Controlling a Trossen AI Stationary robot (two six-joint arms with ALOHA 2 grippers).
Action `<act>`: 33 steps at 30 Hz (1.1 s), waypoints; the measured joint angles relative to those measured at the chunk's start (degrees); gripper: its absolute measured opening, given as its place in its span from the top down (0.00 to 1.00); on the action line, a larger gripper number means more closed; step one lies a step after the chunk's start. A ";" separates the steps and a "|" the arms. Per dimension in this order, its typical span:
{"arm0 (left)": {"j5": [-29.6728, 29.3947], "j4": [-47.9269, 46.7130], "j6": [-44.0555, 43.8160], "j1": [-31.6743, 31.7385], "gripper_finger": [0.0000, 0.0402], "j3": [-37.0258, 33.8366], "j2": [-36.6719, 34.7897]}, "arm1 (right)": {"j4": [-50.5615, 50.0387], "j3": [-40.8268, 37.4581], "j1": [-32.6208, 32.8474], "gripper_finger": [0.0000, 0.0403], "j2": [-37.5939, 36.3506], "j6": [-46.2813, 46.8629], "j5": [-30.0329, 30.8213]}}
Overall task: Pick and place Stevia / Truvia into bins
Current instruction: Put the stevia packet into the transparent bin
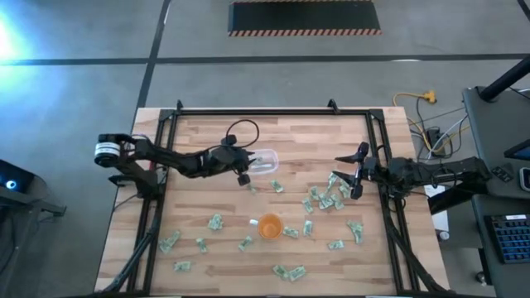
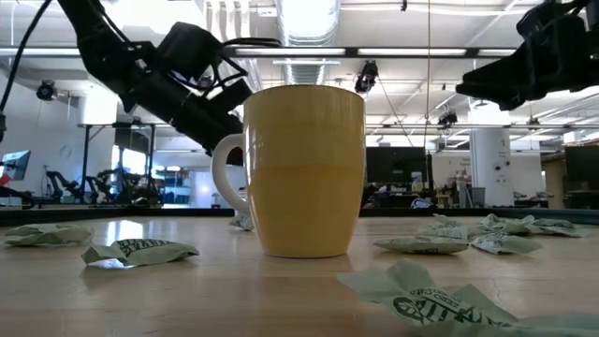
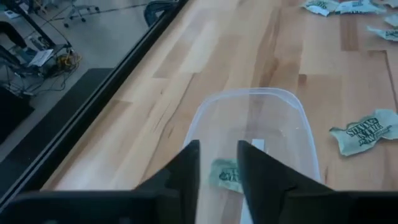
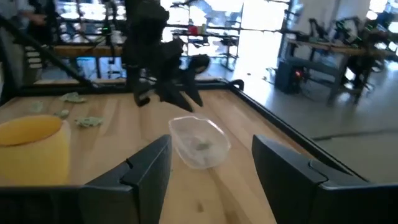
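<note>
A clear plastic bin (image 1: 265, 161) stands on the wooden table, left of centre toward the far side. One green-and-white Stevia sachet (image 3: 225, 175) lies flat on its floor and also shows in the right wrist view (image 4: 200, 144). My left gripper (image 3: 219, 155) hangs just over the bin's near-left rim, open by a narrow gap with nothing between its fingers. It shows in the high view too (image 1: 245, 175). Several more sachets (image 1: 325, 199) lie scattered over the table's right and near parts. My right gripper (image 1: 354, 175) is moving, part open, near the right edge, above the table.
An orange cup (image 1: 270, 225) stands upright near the table's middle, closer to the near edge. A black frame rail (image 1: 273, 112) runs around the tabletop. One sachet (image 3: 365, 132) lies just outside the bin. Bare wood lies between the bin and the far rail.
</note>
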 joint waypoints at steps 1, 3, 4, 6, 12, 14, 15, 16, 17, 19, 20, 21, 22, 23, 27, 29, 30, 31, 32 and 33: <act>0.01 -0.58 -0.02 0.00 0.72 0.00 -0.54 | -0.11 0.00 -0.02 0.47 0.04 1.24 1.07; 0.02 -3.06 -0.13 -0.02 0.67 0.00 -1.77 | -0.64 0.02 0.00 0.47 0.85 4.62 2.01; 0.04 -4.57 -0.77 -0.02 0.65 -0.03 -2.66 | -1.23 0.02 0.00 0.47 1.59 6.35 2.07; 0.04 -6.54 -1.56 -0.02 0.62 -0.07 -4.33 | -2.73 0.06 0.03 0.47 3.95 10.02 2.05; 0.07 -14.75 -3.82 -0.04 0.60 -0.28 -9.20 | -5.85 1.80 0.04 0.47 16.65 18.84 -1.74; 0.10 -16.80 -4.67 -0.09 0.60 -0.29 -10.30 | -6.78 3.31 0.07 0.47 21.23 20.71 -3.66; 0.14 -17.79 -5.02 -0.20 0.60 -0.39 -10.79 | -7.36 4.15 0.07 0.47 23.60 21.50 -4.14; 0.21 -18.58 -5.55 -0.31 0.60 -0.48 -11.27 | -7.81 4.93 0.10 0.47 25.98 21.77 -4.24; 0.33 -18.82 -5.73 -0.41 0.60 -0.52 -11.63 | -8.23 5.58 0.20 0.47 28.36 21.80 -4.26; 0.37 -18.73 -5.82 -0.55 0.60 -0.64 -12.07 | -8.51 6.89 0.26 0.47 33.47 21.66 -4.26; 0.37 -18.92 -5.83 -0.56 0.60 -0.72 -12.34 | -8.37 7.59 0.26 0.47 36.05 21.58 -4.22; 0.35 -18.90 -5.84 -0.64 0.60 -0.76 -12.46 | -8.31 8.24 0.28 0.47 38.51 21.56 -4.11; 0.34 -18.69 -5.84 -0.68 0.60 -0.76 -12.51 | -8.37 8.76 0.28 0.47 41.07 21.33 -4.00; 0.33 -18.80 -5.84 -0.68 0.60 -0.76 -12.57 | -8.42 9.28 0.28 0.47 43.52 21.18 -3.98; 0.35 -18.72 -5.83 -0.74 0.60 -0.79 -12.87 | -8.32 11.77 0.26 0.47 52.81 21.05 -2.90; 0.35 -18.87 -5.82 -0.74 0.60 -0.79 -12.86 | -8.27 13.17 0.26 0.47 56.54 20.74 -2.47; 0.34 -18.82 -5.82 -0.74 0.60 -0.79 -12.84 | -8.21 13.82 0.26 0.47 58.23 20.30 -2.45; 0.33 -18.75 -5.82 -0.74 0.60 -0.79 -12.81 | -7.83 14.51 0.28 0.47 59.70 19.83 -2.47; 0.33 -18.79 -5.82 -0.74 0.60 -0.79 -12.73 | -7.22 15.12 0.28 0.47 61.11 19.35 -2.49; 0.35 -18.85 -5.82 -0.74 0.60 -0.79 -12.71 | -6.71 15.70 0.28 0.47 62.33 18.85 -2.52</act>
